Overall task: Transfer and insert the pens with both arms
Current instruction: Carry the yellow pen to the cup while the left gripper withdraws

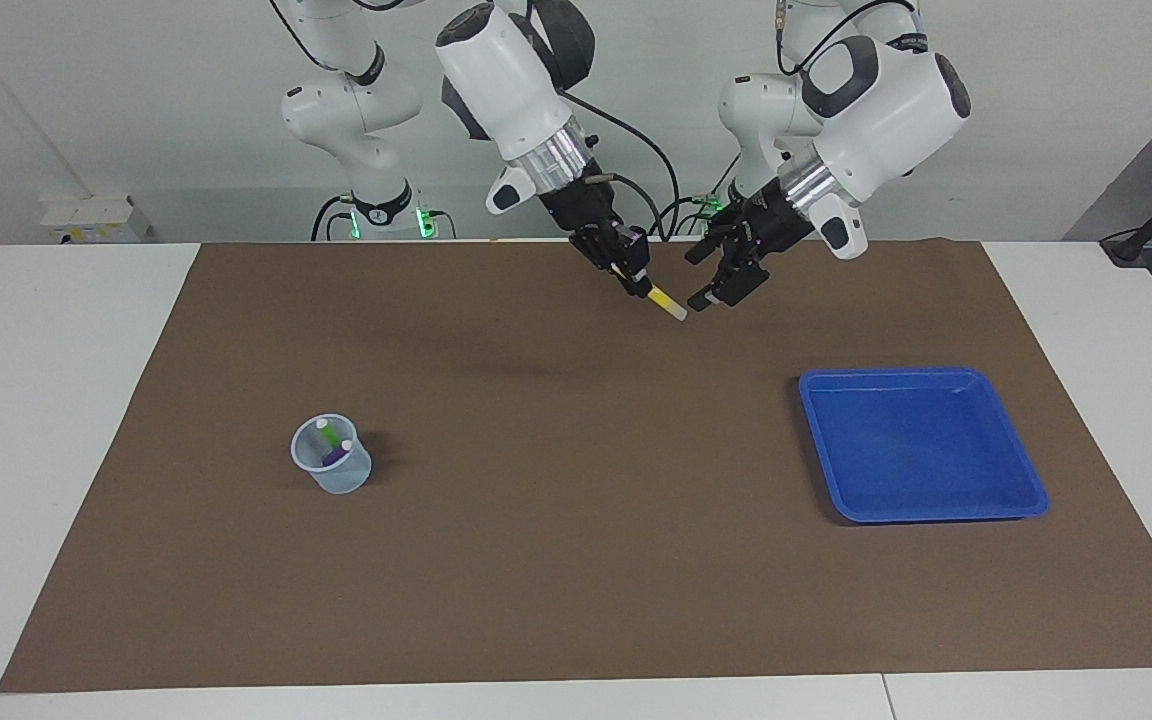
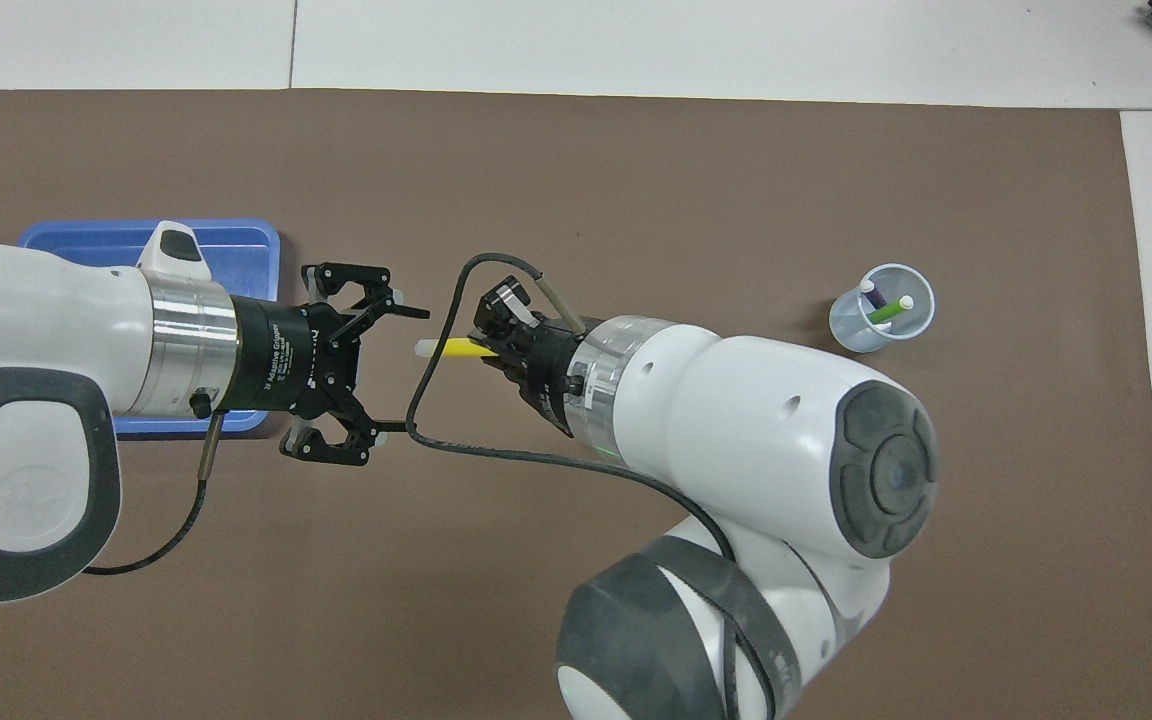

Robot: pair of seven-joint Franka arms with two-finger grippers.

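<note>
My right gripper (image 1: 636, 275) (image 2: 491, 350) is shut on the yellow pen (image 1: 661, 300) (image 2: 451, 348) and holds it in the air over the mat, pale end pointing at my left gripper. My left gripper (image 1: 711, 275) (image 2: 391, 375) is open, its fingers spread just clear of the pen's pale tip, not touching it. The green pen (image 1: 333, 436) (image 2: 888, 309) and the purple pen (image 1: 336, 455) (image 2: 874, 295) stand in a clear plastic cup (image 1: 331, 470) (image 2: 861, 335) toward the right arm's end of the table.
An empty blue tray (image 1: 921, 445) (image 2: 226, 240) lies on the brown mat (image 1: 576, 520) toward the left arm's end, partly hidden under my left wrist in the overhead view. A black cable loops from my right wrist.
</note>
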